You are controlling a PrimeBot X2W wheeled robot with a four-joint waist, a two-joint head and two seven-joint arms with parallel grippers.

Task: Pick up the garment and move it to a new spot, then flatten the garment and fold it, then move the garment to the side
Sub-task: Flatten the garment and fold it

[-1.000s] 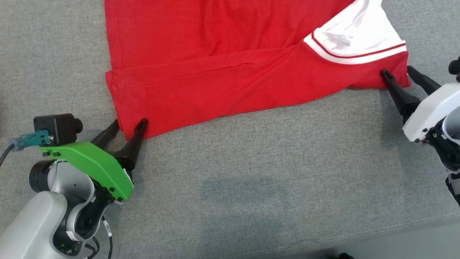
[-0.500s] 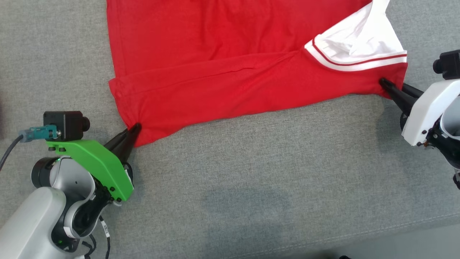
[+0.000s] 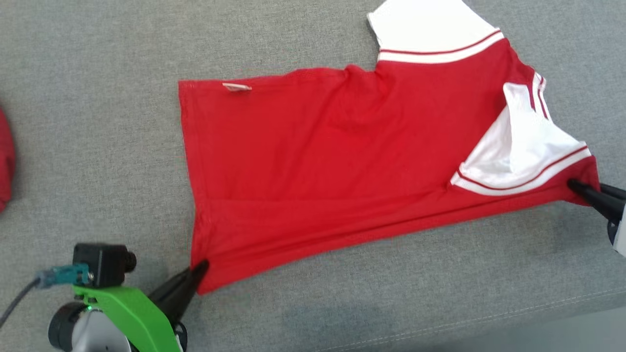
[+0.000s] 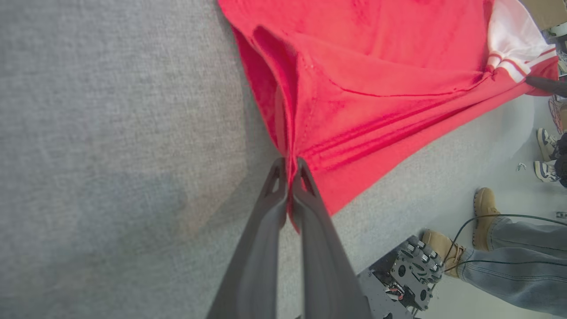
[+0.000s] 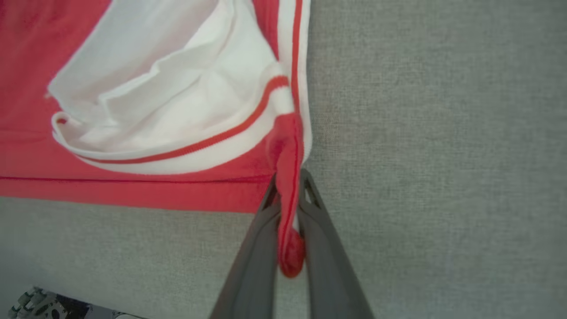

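**A:** The left gripper (image 3: 198, 270) is clenched hard. Its 2 dark fingers are pressed together, with a red hem corner of the garment (image 3: 342, 161) pinched right at the tips.

**B:** Same on the other side. The right gripper (image 3: 576, 187) is clamped on the opposite near corner, and in the right wrist view a roll of red fabric is squeezed between the fingers and bulges out behind the tips.

**A:** So it's 2 grips on 1 shirt. The garment lies spread on the grey fabric surface (image 3: 98, 122), reaching away from both sets of jaws. Its near edge runs stretched from one pair of jaws to the other, and long creases fan out from the left jaws along that edge.

**B:** Just ahead of the right jaws is a white sleeve (image 3: 518, 146) with a red stripe, rumpled and gaping open. A second white sleeve (image 3: 430, 29) lies flat well beyond it, on the far side.

**A:** There's a small white label (image 3: 237, 87) on the far hem, well beyond the left jaws.

**B:** Off to the outer side of the left jaws, well apart from them, a bit of another red item (image 3: 5, 161) pokes in at the edge.

**A:** In the left wrist view, tan boots (image 4: 483, 208) and a person's jeans (image 4: 518, 261) stand on the floor, off the surface's edge and to one side of the jaws.
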